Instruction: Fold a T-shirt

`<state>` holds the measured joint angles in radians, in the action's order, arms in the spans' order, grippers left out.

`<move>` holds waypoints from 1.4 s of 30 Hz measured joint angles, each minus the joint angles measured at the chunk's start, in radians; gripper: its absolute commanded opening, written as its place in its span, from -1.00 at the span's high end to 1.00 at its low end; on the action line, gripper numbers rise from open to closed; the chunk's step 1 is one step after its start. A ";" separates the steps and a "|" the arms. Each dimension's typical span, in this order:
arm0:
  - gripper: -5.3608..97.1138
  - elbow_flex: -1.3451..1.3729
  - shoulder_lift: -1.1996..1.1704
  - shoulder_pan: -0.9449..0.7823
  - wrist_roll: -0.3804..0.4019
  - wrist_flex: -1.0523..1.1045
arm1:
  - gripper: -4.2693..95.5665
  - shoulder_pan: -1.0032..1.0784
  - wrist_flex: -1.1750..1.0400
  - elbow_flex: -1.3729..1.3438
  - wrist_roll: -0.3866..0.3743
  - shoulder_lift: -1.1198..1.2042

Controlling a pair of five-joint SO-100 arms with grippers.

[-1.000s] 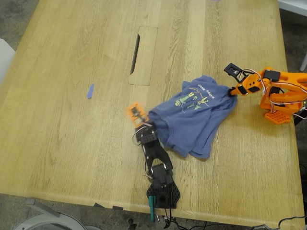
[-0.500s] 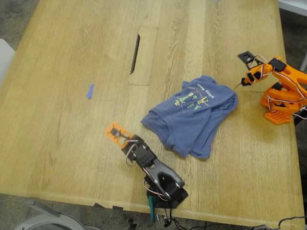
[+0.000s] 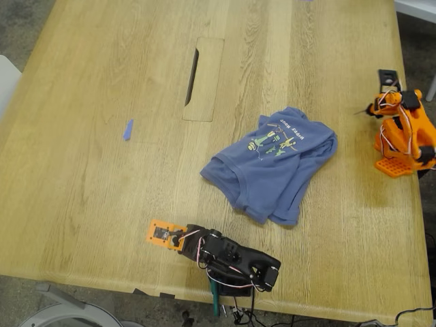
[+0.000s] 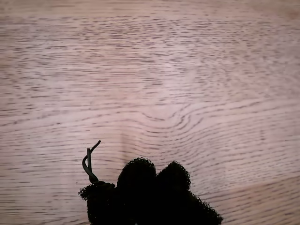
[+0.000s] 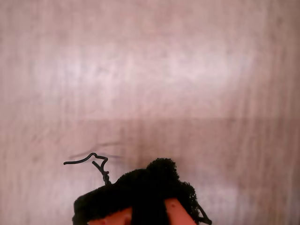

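The slate-blue T-shirt [image 3: 272, 170] lies loosely bunched on the wooden table [image 3: 102, 170], right of centre in the exterior view, print facing up. No gripper touches it. A black arm [image 3: 235, 260] lies folded low at the near edge, its orange jaw end [image 3: 163, 234] on bare wood. An orange arm [image 3: 402, 129] is drawn back at the exterior view's right edge. The second wrist view shows orange gripper parts below the black pads, so it is the orange arm's. My first gripper [image 4: 154, 176] has its black foam pads touching. My second gripper [image 5: 157, 171] is blurred, its pads together.
A small blue tape scrap [image 3: 127, 129] lies at the exterior view's left. A long cable slot with a flap [image 3: 203, 78] sits in the table's far middle. The near table edge runs just below the black arm.
Both arms let go of the T-shirt and pulled away. The black arm swung down to the near edge; the orange arm drew back to the right. The shirt settled loosely bunched.
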<state>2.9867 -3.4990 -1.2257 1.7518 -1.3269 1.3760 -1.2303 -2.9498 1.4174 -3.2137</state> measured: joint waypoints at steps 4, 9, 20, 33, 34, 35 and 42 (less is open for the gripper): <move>0.90 0.023 0.000 -0.078 0.000 0.000 | 0.91 0.126 -0.071 -0.089 0.017 -0.163; 0.90 0.063 0.000 -0.187 -0.008 -0.012 | 0.91 0.232 -0.043 -0.129 0.031 -0.183; 0.89 0.092 0.000 -0.330 0.055 -0.092 | 0.91 0.495 0.054 -0.250 0.166 -0.184; 0.90 0.092 0.000 -0.330 0.186 -0.094 | 0.91 0.580 -0.021 -0.250 0.224 -0.190; 0.90 0.092 0.000 -0.330 0.186 -0.094 | 0.91 0.583 -0.021 -0.250 0.227 -0.190; 0.90 0.092 0.000 -0.330 0.186 -0.094 | 0.91 0.586 -0.021 -0.250 0.229 -0.190; 0.89 0.092 0.000 -0.330 0.175 -0.094 | 0.91 0.615 -0.021 -0.250 0.212 -0.190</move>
<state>3.0787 -3.4990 -1.5555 1.9267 -1.4205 1.9911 -1.2517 -3.1999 1.6291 -3.4039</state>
